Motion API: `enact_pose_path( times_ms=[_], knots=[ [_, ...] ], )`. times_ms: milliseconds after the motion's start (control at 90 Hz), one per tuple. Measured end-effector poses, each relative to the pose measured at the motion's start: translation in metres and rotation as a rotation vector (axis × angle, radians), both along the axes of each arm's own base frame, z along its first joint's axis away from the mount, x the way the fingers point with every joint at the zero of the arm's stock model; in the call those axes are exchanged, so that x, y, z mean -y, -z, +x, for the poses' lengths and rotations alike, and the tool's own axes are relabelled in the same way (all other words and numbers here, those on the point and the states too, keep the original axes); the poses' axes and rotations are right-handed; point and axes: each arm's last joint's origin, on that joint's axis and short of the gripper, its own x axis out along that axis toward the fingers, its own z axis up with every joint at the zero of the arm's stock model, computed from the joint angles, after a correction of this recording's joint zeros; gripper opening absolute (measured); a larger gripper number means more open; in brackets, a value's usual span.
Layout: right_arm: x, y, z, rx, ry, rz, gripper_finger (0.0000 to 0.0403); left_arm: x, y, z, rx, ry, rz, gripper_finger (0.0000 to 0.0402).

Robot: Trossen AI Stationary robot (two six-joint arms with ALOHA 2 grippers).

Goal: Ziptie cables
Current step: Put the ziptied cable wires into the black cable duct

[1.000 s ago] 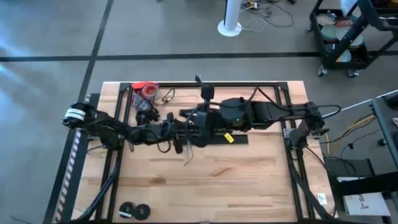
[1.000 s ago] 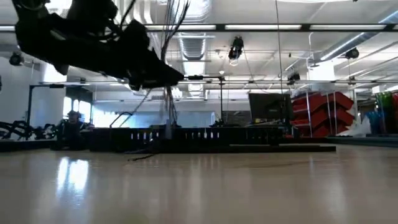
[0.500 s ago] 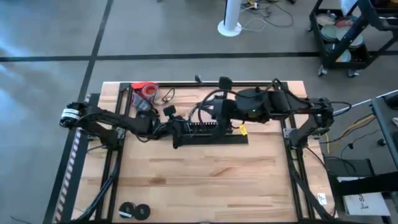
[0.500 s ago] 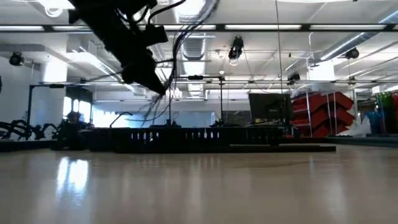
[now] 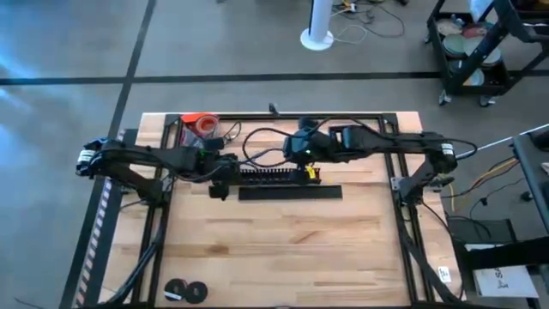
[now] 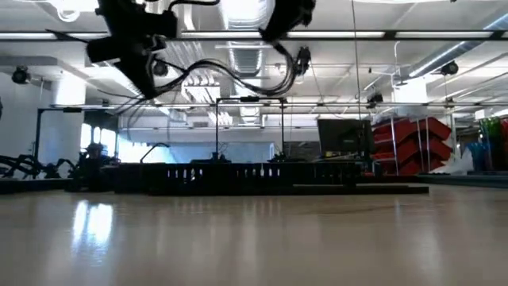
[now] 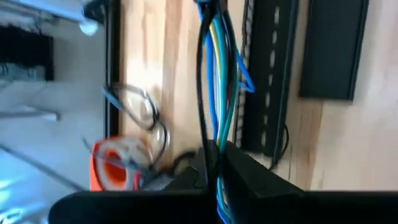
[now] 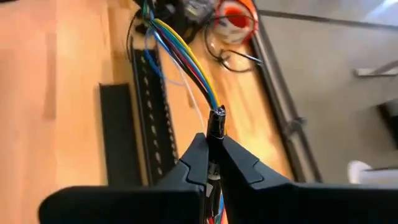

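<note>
Spanning both grippers — the cables

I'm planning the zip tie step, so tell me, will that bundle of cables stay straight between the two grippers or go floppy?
Probably floppy: the cables sag in a curve between the left gripper and the right gripper. The strands splay apart, so they would likely spread unless cinched. They look light.

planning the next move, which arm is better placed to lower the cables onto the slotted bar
Neither alone, by the look of it: left end effector and right end effector each clamp one end of the cables, stretched between them above the slotted bar. If one leads, the right sits nearer the bar's middle.
</note>
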Motion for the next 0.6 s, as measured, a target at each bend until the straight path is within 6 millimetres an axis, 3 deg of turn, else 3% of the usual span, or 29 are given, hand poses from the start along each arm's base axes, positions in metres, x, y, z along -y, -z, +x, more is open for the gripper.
enact_pose_path(
  times_ms=[122, 300, 600],
  knots=[
    [0.002, 0.002, 0.011, 0.130, -0.060, 0.023, 0.0003, -0.001, -0.005, -0.023, -0.059, -0.082, -0.010, 0.0001],
    [0.001, 0.003, 0.018, 0.217, -0.115, 0.019, 0.0003, -0.002, -0.015, -0.048, 0.045, -0.187, -0.054, 0.0000],
    [0.003, 0.053, 0.013, 0.104, -0.014, 0.125, 0.0003, 0.000, 0.027, -0.051, -0.002, -0.205, -0.110, 0.0000]
  ],
)
